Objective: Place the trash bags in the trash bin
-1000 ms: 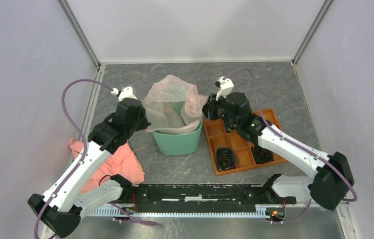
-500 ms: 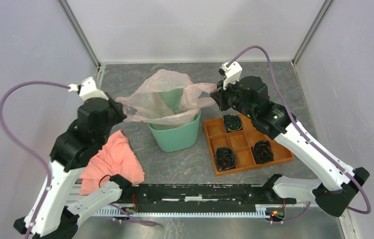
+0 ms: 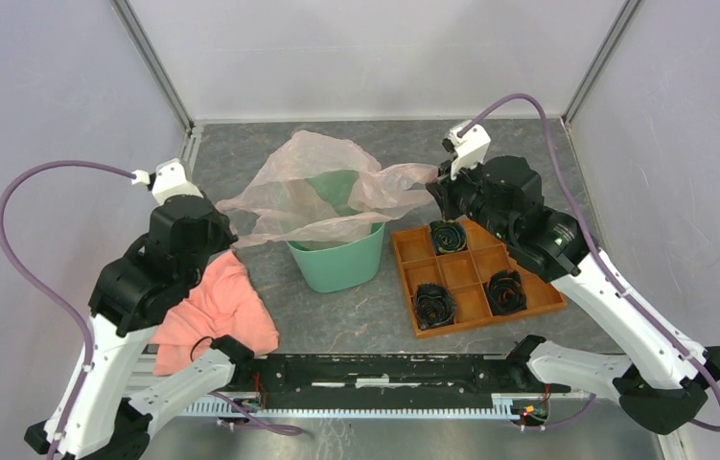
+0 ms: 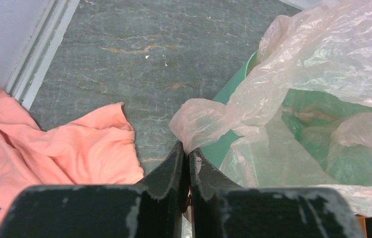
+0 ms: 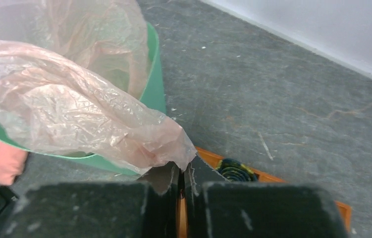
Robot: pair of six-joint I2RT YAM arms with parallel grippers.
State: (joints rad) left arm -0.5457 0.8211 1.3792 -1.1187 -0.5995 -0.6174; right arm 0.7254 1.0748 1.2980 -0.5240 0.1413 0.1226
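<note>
The see-through pale pink trash bag (image 3: pixel 322 187) is stretched wide above the mint-green trash bin (image 3: pixel 341 264), its middle sagging into the bin. My left gripper (image 3: pixel 224 213) is shut on the bag's left edge (image 4: pixel 201 119), left of the bin (image 4: pixel 233 104). My right gripper (image 3: pixel 435 182) is shut on the bag's right edge (image 5: pixel 139 144), right of the bin (image 5: pixel 155 74) and above the tray. Both pinch the film at the fingertips.
A salmon-pink cloth (image 3: pixel 212 311) lies at the left front, also in the left wrist view (image 4: pixel 60 148). A flat orange compartment tray (image 3: pixel 476 302) with dark rolled items (image 3: pixel 432 303) sits right of the bin. Grey walls enclose the table.
Both grippers have moved apart and upward with the bag edges, the left one leftward, the right one rightward. The bag went from bunched over the bin to stretched wide.
</note>
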